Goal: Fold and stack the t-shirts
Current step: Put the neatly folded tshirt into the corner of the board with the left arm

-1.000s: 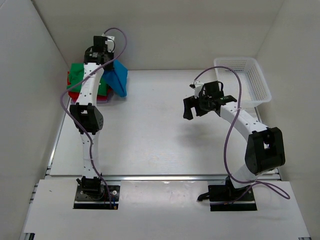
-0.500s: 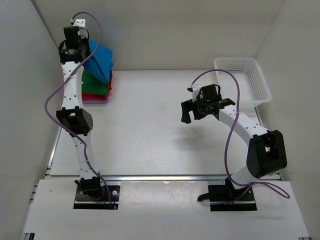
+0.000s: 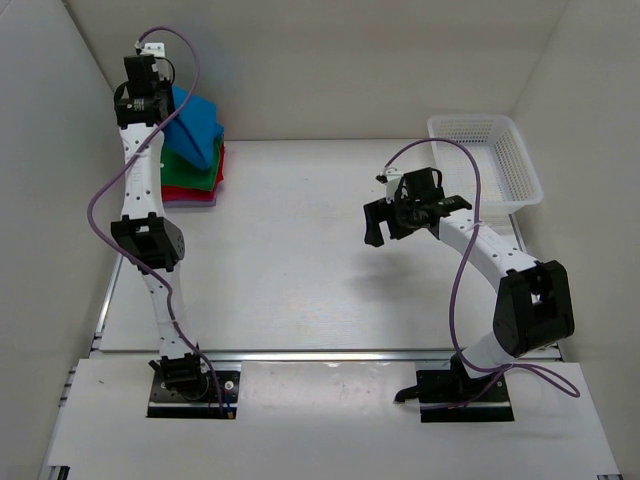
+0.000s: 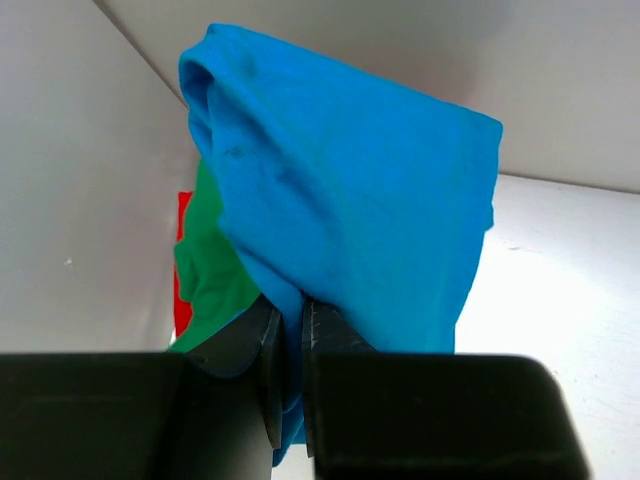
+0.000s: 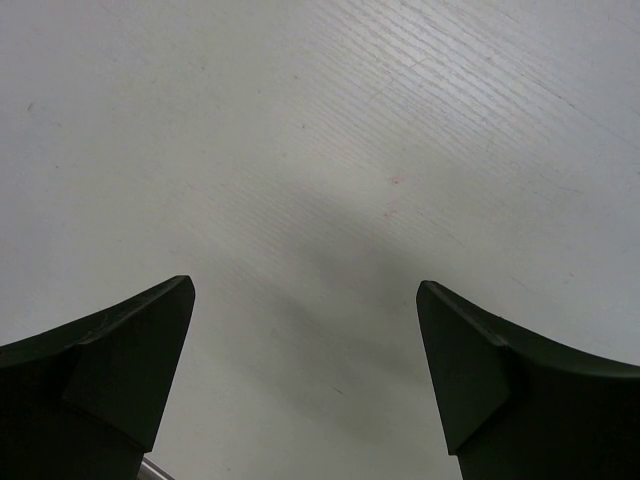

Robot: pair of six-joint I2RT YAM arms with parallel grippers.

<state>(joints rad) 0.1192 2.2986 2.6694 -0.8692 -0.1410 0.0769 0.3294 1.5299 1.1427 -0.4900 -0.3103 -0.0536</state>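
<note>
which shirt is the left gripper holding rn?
The bright blue t-shirt: the left gripper is shut on its cloth, and it hangs raised over the others. The green t-shirt and the red t-shirt lie folded flat beneath it.

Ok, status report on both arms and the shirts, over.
Left gripper shut on blue t-shirt, hanging over the folded stack. Right gripper open, empty, above the table. Basket off right, nothing in the way.

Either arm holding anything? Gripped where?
Left gripper holds the blue t-shirt, jaws shut on a bunched fold at its edge. Right gripper: open, empty.
</note>
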